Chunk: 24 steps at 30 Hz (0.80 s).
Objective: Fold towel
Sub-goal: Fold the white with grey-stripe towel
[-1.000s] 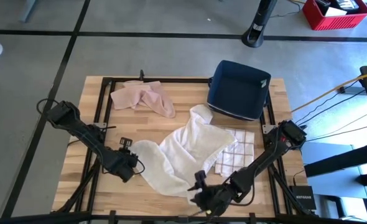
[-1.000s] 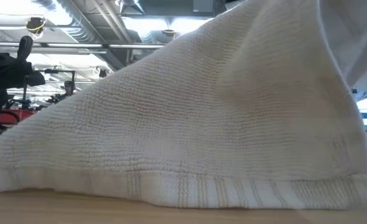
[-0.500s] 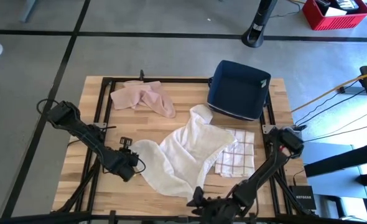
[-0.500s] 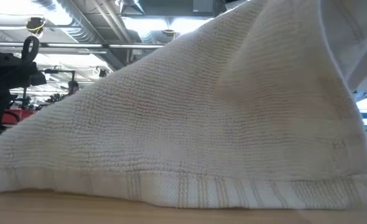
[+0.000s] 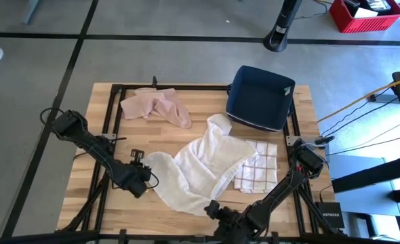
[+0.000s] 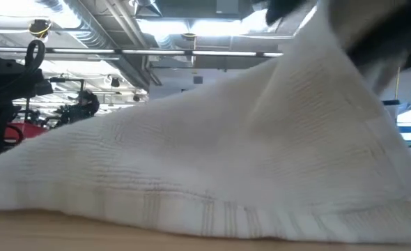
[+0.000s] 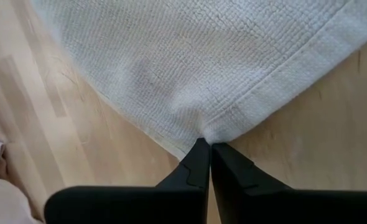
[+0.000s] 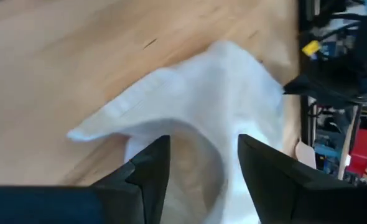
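Note:
A white towel (image 5: 200, 163) lies crumpled across the middle of the wooden table (image 5: 105, 203), its bulk heaped at the centre. My left gripper (image 5: 144, 177) is at the towel's left corner, shut on it. My right gripper (image 5: 213, 207) stands open at the towel's near corner. In the right wrist view its two fingers (image 8: 151, 163) stand on either side of a raised fold of the towel (image 8: 214, 93). The low view is filled by the towel (image 6: 212, 167), with dark blurred gripper parts at its upper right. My left gripper pinches the towel's hemmed corner (image 7: 216, 129) between its two fingertips, slanting down from the table's left side. The corner stays low at the table and the cloth spreads away from it, slack. My right gripper: I cannot tell whether its fingers touch the fold between them.
A pink cloth (image 5: 156, 106) lies bunched at the far left. A dark blue bin (image 5: 260, 96) stands at the far right. A checked cloth (image 5: 257, 167) lies flat right of the towel, partly under it. Bare wood shows along the near left.
My right gripper has rolled about its axis and sunk toward the towel's near corner. In the low view the towel's raised slope now stands lower on the left and dark gripper parts have come in at the upper right.

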Available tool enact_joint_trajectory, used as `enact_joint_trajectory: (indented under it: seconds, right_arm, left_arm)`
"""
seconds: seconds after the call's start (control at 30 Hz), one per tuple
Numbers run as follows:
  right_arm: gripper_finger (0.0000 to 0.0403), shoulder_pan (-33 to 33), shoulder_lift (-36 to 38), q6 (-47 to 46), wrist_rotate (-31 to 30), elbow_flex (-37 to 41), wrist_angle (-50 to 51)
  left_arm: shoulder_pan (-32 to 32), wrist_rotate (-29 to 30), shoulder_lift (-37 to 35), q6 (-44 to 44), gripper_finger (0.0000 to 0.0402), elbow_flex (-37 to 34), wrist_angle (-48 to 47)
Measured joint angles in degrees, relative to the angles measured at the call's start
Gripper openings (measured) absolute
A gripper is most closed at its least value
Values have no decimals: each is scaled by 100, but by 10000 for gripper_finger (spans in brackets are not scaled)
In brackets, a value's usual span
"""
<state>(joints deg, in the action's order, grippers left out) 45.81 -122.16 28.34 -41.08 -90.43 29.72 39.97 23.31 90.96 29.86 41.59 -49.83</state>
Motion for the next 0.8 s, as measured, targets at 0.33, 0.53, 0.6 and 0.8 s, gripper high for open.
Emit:
enact_joint_trajectory:
  seconds: [0.33, 0.53, 0.6, 0.8]
  right_arm:
    - [12, -246, 4, -2266, -3, -2, 49]
    - [5, -235, 391, -4759, -964, 0, 1309]
    - [7, -235, 572, -6093, -1077, -9, 2133]
    - [10, -322, 652, -8998, 133, 78, 3790]
  left_arm:
    - [-1, 73, 0, 14, 4, -3, 79]
    - [-2, 90, 0, 102, 5, -3, 103]
    - [-2, 96, 0, 262, 5, -3, 104]
    - [-2, 134, 0, 746, 5, -3, 121]
